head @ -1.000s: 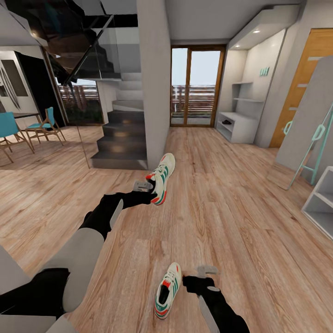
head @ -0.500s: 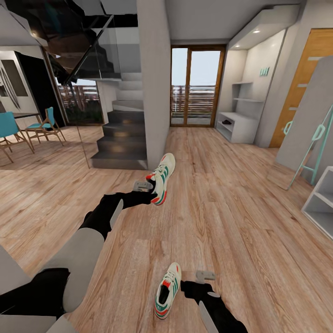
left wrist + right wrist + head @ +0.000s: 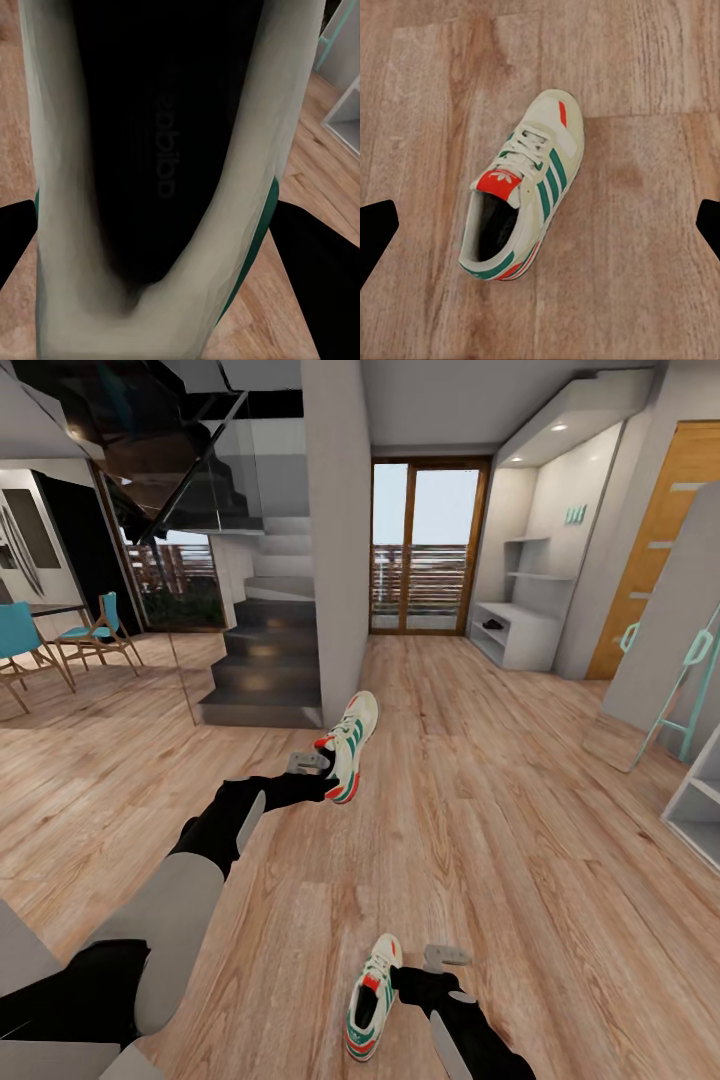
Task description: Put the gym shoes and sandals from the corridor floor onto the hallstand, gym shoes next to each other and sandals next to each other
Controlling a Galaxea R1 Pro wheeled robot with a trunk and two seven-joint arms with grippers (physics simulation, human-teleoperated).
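We see our left gripper [image 3: 318, 772] reaching forward over the wood-plank corridor floor [image 3: 500, 830], its black fingers clamped on the heel of one gym shoe [image 3: 351, 745], a cream sneaker with green side stripes and red-orange patches that hangs with its toe pointing away from us. In our left wrist view that same shoe [image 3: 60, 225] crowds the lens: a pale, smooth collar around a deep black opening, a sliver of green trim at each side, with the dark finger pads [image 3: 315, 262] pressed against it on both flanks. The second gym shoe [image 3: 370, 995] lies on the near floor, just left of our right gripper [image 3: 440, 965]. From our right wrist view it [image 3: 525, 199] rests flat on the grained planks, laces up, and the two black fingertips [image 3: 375, 232] stand wide apart at the edges, holding nothing. Far ahead on the right stands the hallstand [image 3: 525, 625], a pale grey-white unit with a low bench, staggered wall shelves above, and a small dark object [image 3: 490, 625] in the open space under the bench top that we cannot identify.
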